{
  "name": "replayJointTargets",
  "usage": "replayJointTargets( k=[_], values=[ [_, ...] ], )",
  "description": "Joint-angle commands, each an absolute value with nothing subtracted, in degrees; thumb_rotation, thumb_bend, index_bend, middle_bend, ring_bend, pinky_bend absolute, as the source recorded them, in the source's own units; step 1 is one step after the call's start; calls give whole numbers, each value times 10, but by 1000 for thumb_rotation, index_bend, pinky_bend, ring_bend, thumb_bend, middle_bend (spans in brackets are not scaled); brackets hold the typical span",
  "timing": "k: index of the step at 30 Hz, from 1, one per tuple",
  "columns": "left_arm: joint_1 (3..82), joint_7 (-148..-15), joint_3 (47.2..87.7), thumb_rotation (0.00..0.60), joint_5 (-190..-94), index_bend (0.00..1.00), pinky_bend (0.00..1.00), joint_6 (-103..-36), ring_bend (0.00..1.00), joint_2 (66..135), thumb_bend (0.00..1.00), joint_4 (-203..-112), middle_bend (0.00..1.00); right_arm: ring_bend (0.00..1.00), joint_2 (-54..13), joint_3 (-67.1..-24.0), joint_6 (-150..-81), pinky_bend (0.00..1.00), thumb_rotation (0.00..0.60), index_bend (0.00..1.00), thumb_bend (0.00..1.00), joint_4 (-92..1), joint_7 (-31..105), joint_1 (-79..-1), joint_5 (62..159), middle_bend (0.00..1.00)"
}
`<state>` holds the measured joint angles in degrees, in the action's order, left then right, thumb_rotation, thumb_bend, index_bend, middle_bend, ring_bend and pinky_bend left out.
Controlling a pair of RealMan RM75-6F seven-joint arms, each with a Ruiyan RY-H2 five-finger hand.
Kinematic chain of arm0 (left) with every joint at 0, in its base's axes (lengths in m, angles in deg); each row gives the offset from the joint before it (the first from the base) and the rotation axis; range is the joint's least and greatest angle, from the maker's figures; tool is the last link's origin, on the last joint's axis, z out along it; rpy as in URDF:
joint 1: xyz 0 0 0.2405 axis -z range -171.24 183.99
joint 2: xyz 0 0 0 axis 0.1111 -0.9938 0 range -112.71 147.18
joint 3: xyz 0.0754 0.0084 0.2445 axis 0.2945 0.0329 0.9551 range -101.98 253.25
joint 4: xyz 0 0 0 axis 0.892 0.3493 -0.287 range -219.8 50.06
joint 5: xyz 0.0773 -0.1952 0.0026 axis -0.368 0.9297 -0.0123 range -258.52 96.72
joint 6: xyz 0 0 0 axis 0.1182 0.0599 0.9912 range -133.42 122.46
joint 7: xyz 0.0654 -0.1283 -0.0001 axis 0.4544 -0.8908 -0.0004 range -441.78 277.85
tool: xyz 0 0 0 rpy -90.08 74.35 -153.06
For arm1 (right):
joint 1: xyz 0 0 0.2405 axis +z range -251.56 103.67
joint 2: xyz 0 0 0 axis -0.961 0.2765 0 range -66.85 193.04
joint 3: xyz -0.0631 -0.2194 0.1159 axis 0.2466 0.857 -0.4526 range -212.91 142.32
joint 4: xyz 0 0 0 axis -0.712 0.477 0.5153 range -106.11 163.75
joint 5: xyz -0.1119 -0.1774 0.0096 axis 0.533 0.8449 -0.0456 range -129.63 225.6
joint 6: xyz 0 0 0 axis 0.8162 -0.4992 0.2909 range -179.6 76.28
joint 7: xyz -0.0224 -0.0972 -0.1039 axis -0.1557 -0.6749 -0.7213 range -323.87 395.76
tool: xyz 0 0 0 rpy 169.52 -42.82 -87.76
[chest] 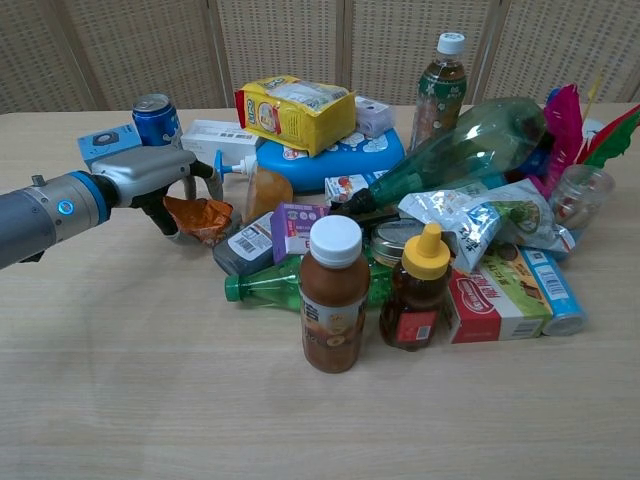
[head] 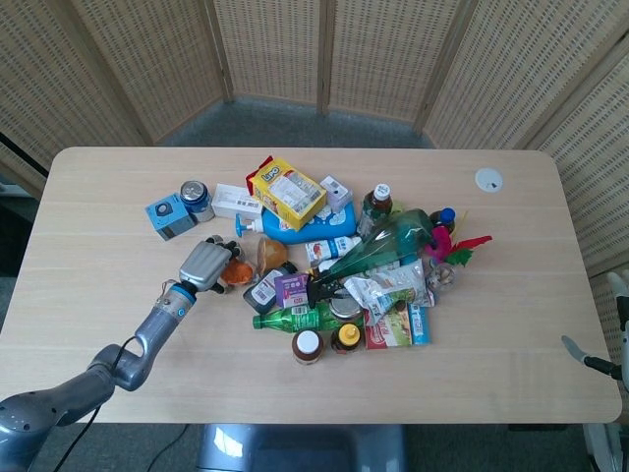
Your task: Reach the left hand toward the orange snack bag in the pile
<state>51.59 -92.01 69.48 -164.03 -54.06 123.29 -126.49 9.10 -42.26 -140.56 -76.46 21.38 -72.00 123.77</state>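
Left hand (head: 205,264) sits right over the orange bag (head: 235,270) at the pile's near-left edge, fingers spread and draped across the bag's top. From the chest view the left hand (chest: 160,175) covers the bag (chest: 203,216) from above and from the nine o'clock side, thumb dropped down beside it. I can't tell whether anything is pinched; it reads as hovering or resting on, no grip confirmed. The bag pokes out toward three o'clock of the palm, between the fingers and the barcode pouch (chest: 243,245), just in front of the pump bottle (chest: 236,164). Its long axis looks to run roughly nine to three in the chest view, though it is crumpled enough that this is a loose call. Bright orange, shiny, wrinkled foil, small and half-flattened. The left hand is far the nearer one; the right hand (head: 600,362) is only a sliver at the table's far right edge, its state unreadable. The reach looks essentially complete.
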Motion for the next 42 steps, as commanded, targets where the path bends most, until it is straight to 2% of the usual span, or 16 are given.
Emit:
replayJointTargets(
  k=[1, 4, 9, 12, 18, 25, 29, 36, 42],
  values=[
    [515, -938, 700, 600, -1656, 630, 615, -575, 682, 1245, 318, -1242, 549, 0, 91, -423, -1407, 0, 386, 0, 180, -765, 215, -721, 1237, 0],
    [508, -964, 697, 600, -1658, 697, 688, -606, 754, 1246, 352, -1231, 630, 0, 92, -423, -1406, 0, 385, 0, 181, -764, 216, -722, 1237, 0],
    [485, -998, 700, 600, -1662, 707, 707, -645, 769, 1213, 353, -1257, 646, 0, 87, -423, -1400, 0, 389, 0, 179, -758, 222, -719, 1238, 0],
    [462, -1013, 700, 600, -1664, 704, 708, -686, 769, 1172, 348, -1314, 645, 0, 82, -424, -1394, 0, 391, 0, 180, -753, 227, -716, 1240, 0],
    [415, -1028, 686, 600, -1647, 693, 704, -743, 765, 1055, 336, -1495, 638, 0, 66, -422, -1380, 0, 387, 0, 181, -737, 244, -708, 1249, 0],
    [368, -988, 667, 600, -1634, 685, 694, -803, 760, 936, 325, -1672, 630, 0, 39, -416, -1369, 0, 386, 0, 181, -703, 278, -706, 1256, 0],
    [350, -941, 660, 600, -1645, 684, 686, -844, 752, 901, 321, -1710, 628, 0, 32, -417, -1367, 0, 390, 0, 179, -692, 290, -704, 1259, 0],
    [331, -958, 638, 600, -1648, 684, 684, -883, 749, 873, 321, -1756, 627, 0, 27, -418, -1357, 0, 387, 0, 180, -686, 290, -699, 1257, 0],
    [334, -956, 631, 600, -1652, 684, 682, -883, 748, 872, 321, -1762, 628, 0, 23, -422, -1348, 0, 391, 0, 179, -686, 282, -692, 1253, 0]
  ],
)
